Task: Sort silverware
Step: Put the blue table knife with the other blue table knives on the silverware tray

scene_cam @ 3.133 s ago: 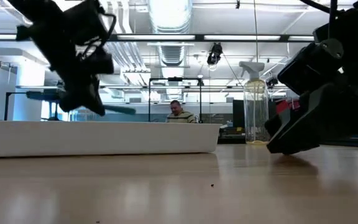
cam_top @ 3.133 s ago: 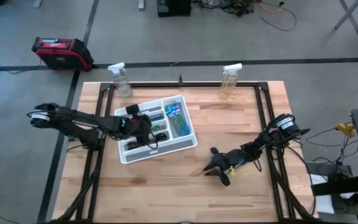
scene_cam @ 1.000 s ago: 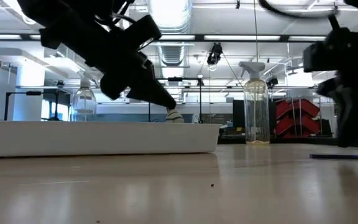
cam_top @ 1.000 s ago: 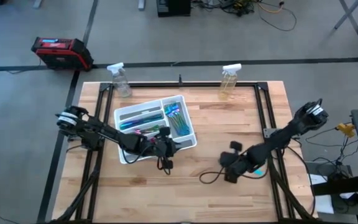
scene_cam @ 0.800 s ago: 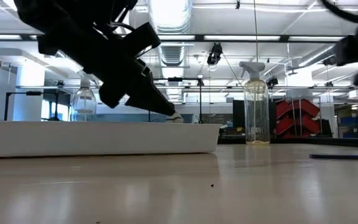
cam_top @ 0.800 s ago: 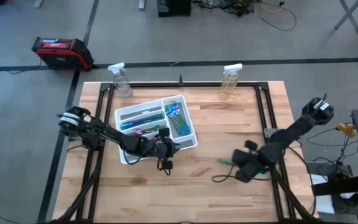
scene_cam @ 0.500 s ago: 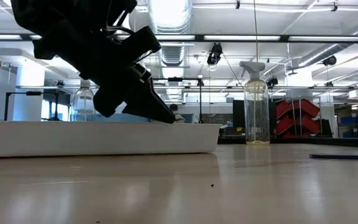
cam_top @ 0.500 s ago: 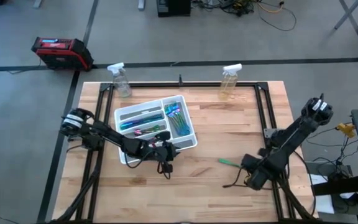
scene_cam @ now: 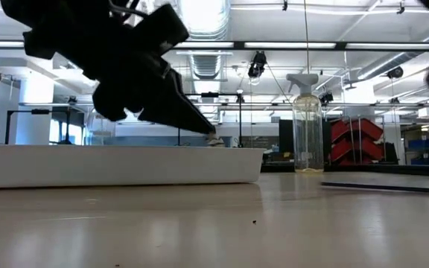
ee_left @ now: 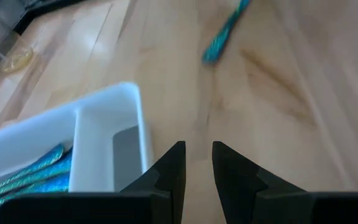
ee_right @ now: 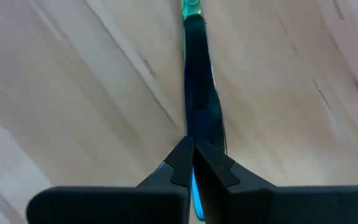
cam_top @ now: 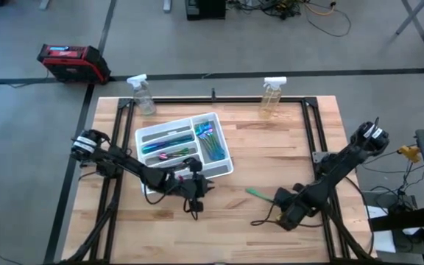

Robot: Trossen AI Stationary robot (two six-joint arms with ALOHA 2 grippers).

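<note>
- Right end effector (cam_top: pixel 280 213): fingers pressed together, holding the teal utensil, low over the surface (cam_top: pixel 271 147) near its front right area.
- Teal utensil (cam_top: pixel 258 194): held at one end between the right end effector's fingertips (ee_right: pixel 193 155). In the right wrist view its long axis runs straight away from the closed tips; in the high view it lies diagonally, one end toward the tray (cam_top: pixel 224 168), the other in the right end effector.
- Left end effector (cam_top: pixel 194 197): fingers (ee_left: pixel 173 163) narrowly parted, empty, at the tray's front corner; the teal utensil (ee_left: pixel 225 30) lies well beyond it.
- Tray compartments hold the sorted silverware (cam_top: pixel 169 143).
</note>
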